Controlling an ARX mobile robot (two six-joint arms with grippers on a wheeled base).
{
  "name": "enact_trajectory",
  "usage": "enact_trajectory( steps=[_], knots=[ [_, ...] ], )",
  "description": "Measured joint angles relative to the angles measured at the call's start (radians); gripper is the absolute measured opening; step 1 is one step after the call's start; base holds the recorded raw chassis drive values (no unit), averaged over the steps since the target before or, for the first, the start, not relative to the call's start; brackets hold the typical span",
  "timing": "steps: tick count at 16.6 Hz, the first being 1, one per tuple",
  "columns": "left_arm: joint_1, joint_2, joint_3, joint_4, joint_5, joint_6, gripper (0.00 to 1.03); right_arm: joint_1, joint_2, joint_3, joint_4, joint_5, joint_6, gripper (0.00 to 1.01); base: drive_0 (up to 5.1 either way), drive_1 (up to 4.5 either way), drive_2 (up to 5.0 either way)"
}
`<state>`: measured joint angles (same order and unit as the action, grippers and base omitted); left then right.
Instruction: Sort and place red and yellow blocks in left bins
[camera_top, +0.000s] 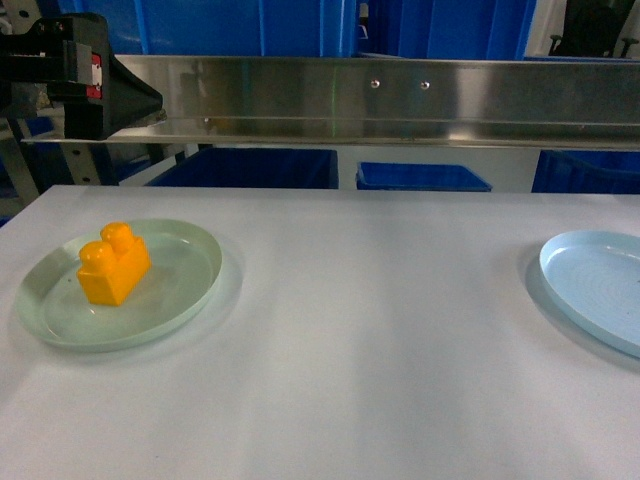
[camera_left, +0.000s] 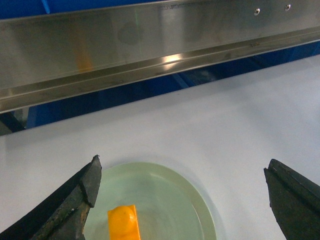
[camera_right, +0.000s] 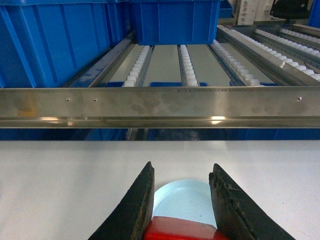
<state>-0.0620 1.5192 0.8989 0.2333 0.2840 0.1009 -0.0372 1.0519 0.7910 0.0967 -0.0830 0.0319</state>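
Observation:
An orange-yellow two-stud block (camera_top: 115, 265) lies on a pale green plate (camera_top: 185, 270) at the table's left. In the left wrist view my left gripper (camera_left: 183, 165) hangs open and wide above that plate (camera_left: 165, 200), with the yellow block (camera_left: 124, 222) below, nearer its left finger and untouched. My right gripper (camera_right: 182, 170) is shut on a red block (camera_right: 180, 229), of which only the top edge shows, above a pale blue plate (camera_right: 182, 197). Bright-blue bins (camera_top: 250, 168) stand beyond the table's far edge. Only my left gripper shows in the head view.
A steel rail (camera_top: 380, 95) runs across above the table's far edge. The pale blue plate (camera_top: 600, 280) sits at the right edge. My left gripper (camera_top: 60, 70) hangs at the upper left. More blue crates (camera_right: 55, 40) stand on roller tracks (camera_right: 187, 60) behind the rail.

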Motion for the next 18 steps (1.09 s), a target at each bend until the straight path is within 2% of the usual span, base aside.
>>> enact_trajectory(
  steps=[5,8,10,14,17,18],
  knots=[
    [-0.006,0.013,0.019,-0.012,-0.025,0.003,0.98,0.000,0.000,0.000,0.000,0.000,0.000,0.28,0.0,0.00,0.0],
    [-0.007,0.047,0.063,-0.055,-0.073,0.010,0.98,0.000,0.000,0.000,0.000,0.000,0.000,0.28,0.0,0.00,0.0],
    [-0.003,0.103,0.078,-0.064,-0.116,0.035,0.98,0.000,0.000,0.000,0.000,0.000,0.000,0.28,0.0,0.00,0.0],
    [0.003,0.229,0.085,-0.091,-0.145,0.084,0.98,0.000,0.000,0.000,0.001,0.000,0.000,0.28,0.0,0.00,0.0],
    [0.023,0.302,0.119,-0.072,-0.160,0.096,0.98,0.000,0.000,0.000,0.000,0.000,-0.001,0.28,0.0,0.00,0.0],
    [0.031,0.318,0.137,-0.098,-0.162,0.099,0.98,0.000,0.000,0.000,0.000,0.000,-0.001,0.28,0.0,0.00,0.0]
  ],
)
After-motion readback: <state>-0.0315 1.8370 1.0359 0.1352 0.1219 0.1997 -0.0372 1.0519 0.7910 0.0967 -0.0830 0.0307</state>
